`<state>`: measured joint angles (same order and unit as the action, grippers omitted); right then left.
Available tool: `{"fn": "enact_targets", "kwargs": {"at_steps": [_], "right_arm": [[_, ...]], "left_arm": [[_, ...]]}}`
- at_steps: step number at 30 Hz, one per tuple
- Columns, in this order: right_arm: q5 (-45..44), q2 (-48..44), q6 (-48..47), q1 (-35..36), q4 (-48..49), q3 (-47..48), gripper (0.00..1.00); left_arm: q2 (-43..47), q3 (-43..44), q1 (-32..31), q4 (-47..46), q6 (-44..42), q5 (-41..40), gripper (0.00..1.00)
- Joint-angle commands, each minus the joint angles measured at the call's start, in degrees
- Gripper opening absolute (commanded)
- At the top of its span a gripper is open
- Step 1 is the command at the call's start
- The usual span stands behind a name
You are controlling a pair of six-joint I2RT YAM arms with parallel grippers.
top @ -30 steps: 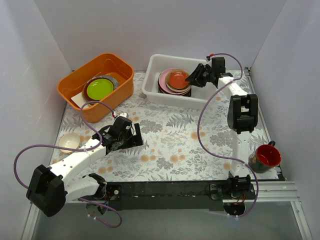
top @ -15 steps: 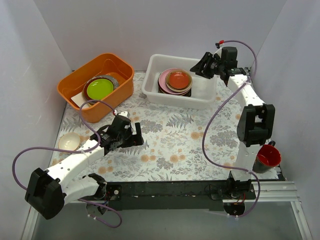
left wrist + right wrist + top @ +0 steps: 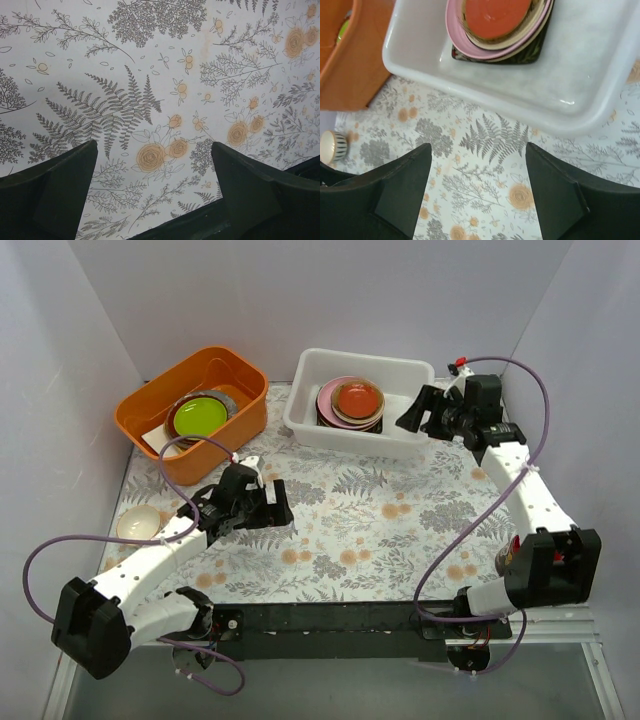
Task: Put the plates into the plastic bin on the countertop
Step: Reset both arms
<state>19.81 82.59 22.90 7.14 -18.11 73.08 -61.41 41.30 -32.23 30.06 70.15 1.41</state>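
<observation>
The plastic bin point(image 3: 405, 375) stands at the back of the countertop point(image 3: 380, 510). In it lies a stack of plates: an orange-red one point(image 3: 358, 398) on top, cream and pink ones under it, a black square one at the bottom. The right wrist view shows the same bin point(image 3: 530, 95), with the orange-red plate point(image 3: 495, 12) over the pink plate point(image 3: 454, 32) and the black square plate point(image 3: 527, 54). My right gripper point(image 3: 412, 420) point(image 3: 477, 150) hangs open and empty just outside the bin's near right wall. Open and empty too, my left gripper point(image 3: 278, 512) point(image 3: 154, 147) is low over the countertop's left middle.
An orange tub point(image 3: 160, 400) at the back left holds a lime-green plate point(image 3: 200, 417) and other dishes. A small cream dish point(image 3: 138, 523) point(image 3: 330, 145) sits near the left edge. A red cup point(image 3: 518, 558) is partly hidden behind my right arm. White walls enclose three sides.
My right gripper has drawn back from over the bin toward the near right and opened wider; the orange-red plate stays on the stack. The left arm has edged slightly right.
</observation>
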Motion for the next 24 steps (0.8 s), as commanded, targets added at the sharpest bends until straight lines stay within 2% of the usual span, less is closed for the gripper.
{"fn": "enact_targets", "kwargs": {"at_steps": [1, 7, 12, 19, 21, 24], "right_arm": [[-2.8, -6.6, -4.4, 0.2, -4.3, -6.7, 0.86], [-8.6, -18.0, -6.7, 0.1, -9.1, -19.1, 0.93], [-10.8, -25.3, -7.0, 0.2, -13.9, -27.4, 0.95], [-9.9, -29.6, -3.8, 0.2, -16.3, -35.9, 0.95], [-10.2, -29.3, -3.4, 0.2, -16.4, -36.3, 0.94], [-12.7, -27.8, -3.6, 0.1, -16.8, -34.8, 0.95]], "left_arm": [[-0.5, 3.3, 1.7, -1.6, -2.6, 3.8, 0.98], [-2.5, 6.1, 5.0, -0.7, -5.2, 6.0, 0.98], [-5.2, 8.0, 8.8, -0.4, -6.6, 11.6, 0.98], [-7.6, 10.3, 9.9, 1.5, -6.8, 16.7, 0.98], [-8.4, 10.6, 9.8, 2.0, -7.3, 20.0, 0.98], [-7.5, 9.6, 9.9, 1.6, -6.7, 19.9, 0.98]]}}
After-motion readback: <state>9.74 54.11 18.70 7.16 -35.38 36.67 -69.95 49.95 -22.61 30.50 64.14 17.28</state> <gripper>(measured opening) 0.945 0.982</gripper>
